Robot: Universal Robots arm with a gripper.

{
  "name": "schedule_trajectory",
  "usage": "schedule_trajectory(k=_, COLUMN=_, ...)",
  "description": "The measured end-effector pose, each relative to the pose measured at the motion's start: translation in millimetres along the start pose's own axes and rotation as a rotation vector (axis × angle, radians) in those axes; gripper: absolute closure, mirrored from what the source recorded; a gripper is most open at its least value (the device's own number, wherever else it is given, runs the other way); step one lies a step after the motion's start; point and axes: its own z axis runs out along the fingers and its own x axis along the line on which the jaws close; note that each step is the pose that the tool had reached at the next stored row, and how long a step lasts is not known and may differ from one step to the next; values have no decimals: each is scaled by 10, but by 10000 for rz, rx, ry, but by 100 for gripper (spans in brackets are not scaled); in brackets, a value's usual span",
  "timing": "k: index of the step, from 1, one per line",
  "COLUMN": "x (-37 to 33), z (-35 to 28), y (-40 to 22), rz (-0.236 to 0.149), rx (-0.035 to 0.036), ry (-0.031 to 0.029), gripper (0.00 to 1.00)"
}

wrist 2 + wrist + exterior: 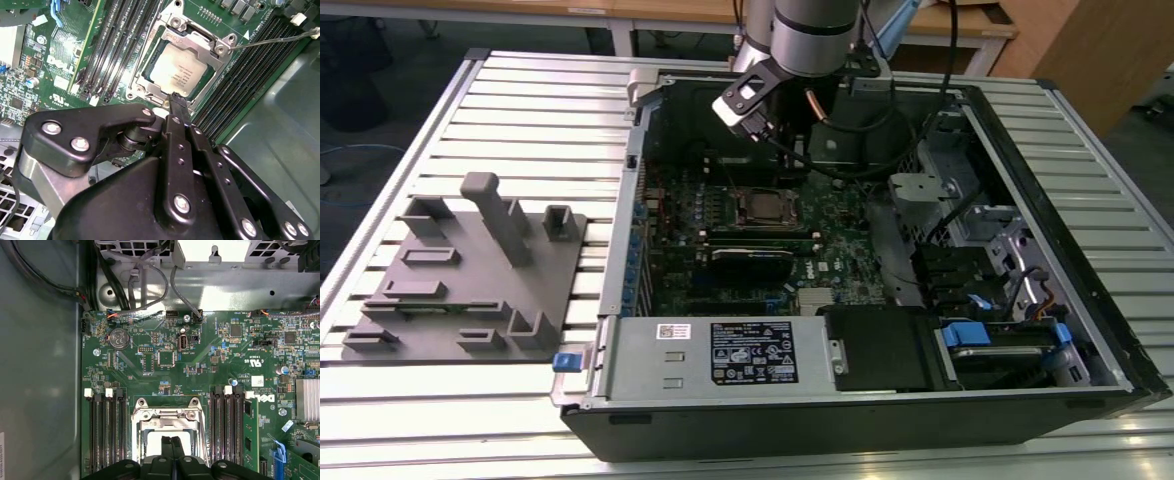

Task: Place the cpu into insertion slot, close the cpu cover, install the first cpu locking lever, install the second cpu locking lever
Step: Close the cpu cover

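Note:
The cpu [181, 71], a silver-grey square, lies in the insertion slot [761, 207] on the green board. The cpu cover [171, 36], a silvery frame with a window, lies flat around it. A thin locking lever [275, 39] stands out from one socket corner, across the memory slots. My gripper [176, 99] hangs just above the socket's edge, shut, with nothing between its fingers. In the first wrist view the cover [167, 415] lies just beyond the gripper [172, 441]. In the exterior view the gripper [754, 115] is above the case, over the board's far part.
Long black memory slots [106, 430] flank the socket on both sides. A black card [751, 262] lies nearer the front. The case walls [634, 200], cables and the drive bay [961, 340] ring the board. A grey fixture tray [467, 280] sits at the exterior view's left.

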Motion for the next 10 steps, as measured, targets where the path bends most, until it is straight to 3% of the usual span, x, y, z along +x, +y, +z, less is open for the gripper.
schedule_trajectory(k=6, x=0, z=0, y=0, rz=-9, rx=0, ry=0, gripper=90)
schedule_trajectory(k=10, x=0, z=1, y=0, rz=-395, rx=-2, ry=7, gripper=90)
